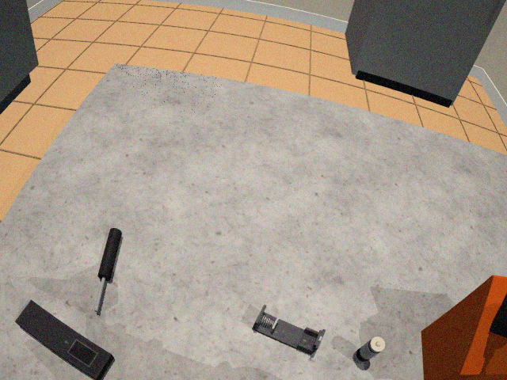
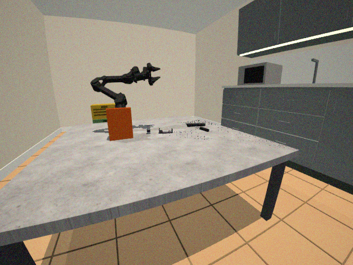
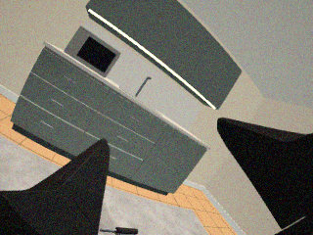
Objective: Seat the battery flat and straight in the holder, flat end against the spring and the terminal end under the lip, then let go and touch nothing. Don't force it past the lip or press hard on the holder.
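Going left to right across my exterior view, I've got a yellow-and-green sign (image 2: 98, 113) behind the orange block (image 1: 450, 331) (image 2: 119, 123), with the black arm (image 2: 113, 79) rising above that block. Next comes the battery (image 1: 371, 349) (image 2: 148, 130), upright on the bench (image 1: 245, 184) (image 2: 142, 165) (image 3: 147, 215), well below my gripper (image 2: 159, 73) (image 3: 163, 135) and apart from it. The gripper is up in the air, pointing outward rather than down; its fingers are spread wide with nothing between them.

Just beside the battery, I see the holder (image 1: 288, 330) (image 2: 165, 131), open side up and unfilled. From the top, its spring (image 1: 268, 321) is at the end farther from the battery. Farther right lie a long black box (image 1: 65, 339) (image 2: 195, 124) and, near it, a black-handled screwdriver (image 1: 110, 254) (image 2: 204, 129) (image 3: 126, 230).
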`<state>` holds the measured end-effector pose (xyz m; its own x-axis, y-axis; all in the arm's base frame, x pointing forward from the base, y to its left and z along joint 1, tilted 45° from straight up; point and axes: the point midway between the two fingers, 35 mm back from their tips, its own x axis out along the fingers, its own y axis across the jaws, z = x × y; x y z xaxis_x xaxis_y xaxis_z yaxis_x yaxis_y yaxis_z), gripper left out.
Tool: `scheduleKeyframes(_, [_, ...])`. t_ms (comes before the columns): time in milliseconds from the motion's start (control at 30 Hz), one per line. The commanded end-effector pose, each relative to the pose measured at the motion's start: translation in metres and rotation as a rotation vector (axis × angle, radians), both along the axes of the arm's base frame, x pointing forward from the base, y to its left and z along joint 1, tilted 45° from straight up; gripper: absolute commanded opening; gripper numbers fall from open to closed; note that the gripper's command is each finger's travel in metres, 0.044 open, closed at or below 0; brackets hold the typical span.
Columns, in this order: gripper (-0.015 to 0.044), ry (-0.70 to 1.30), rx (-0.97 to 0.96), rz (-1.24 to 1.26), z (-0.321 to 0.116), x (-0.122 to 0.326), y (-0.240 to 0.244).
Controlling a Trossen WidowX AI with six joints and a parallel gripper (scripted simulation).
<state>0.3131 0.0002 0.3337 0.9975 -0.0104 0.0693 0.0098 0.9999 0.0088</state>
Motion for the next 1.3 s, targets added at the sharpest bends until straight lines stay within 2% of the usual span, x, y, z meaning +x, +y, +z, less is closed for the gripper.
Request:
scheduleKeyframes(0, [0.0374, 0.016, -0.006, 0.002, -0.004, 0.002, 0.0])
scheduleKeyframes(67, [0.0321, 0.144, -0.05, 0.018, -0.037, 0.015, -0.002])
scheduleKeyframes(133, [0.0269, 0.336, -0.102, 0.053, -0.088, 0.028, -0.005])
scheduleKeyframes(233, [0.019, 0.572, -0.139, 0.117, -0.151, 0.031, -0.01])
scheduleKeyframes(333, [0.0111, 0.837, -0.132, 0.217, -0.22, 0.018, -0.013])
scheduleKeyframes(467, [0.0006, 1.154, -0.031, 0.376, -0.292, -0.021, -0.01])
scheduleKeyframes(633, [0.0, 1.426, 0.16, 0.567, -0.34, -0.074, 0.002])
scheduleKeyframes(833, [0.0, 1.607, 0.439, 0.793, -0.359, -0.13, 0.022])
scheduleKeyframes(1033, [0.0, 1.611, 0.449, 0.799, -0.36, -0.131, 0.023])
scheduleKeyframes(1267, [0.0, 1.611, 0.446, 0.793, -0.396, -0.134, 0.056])
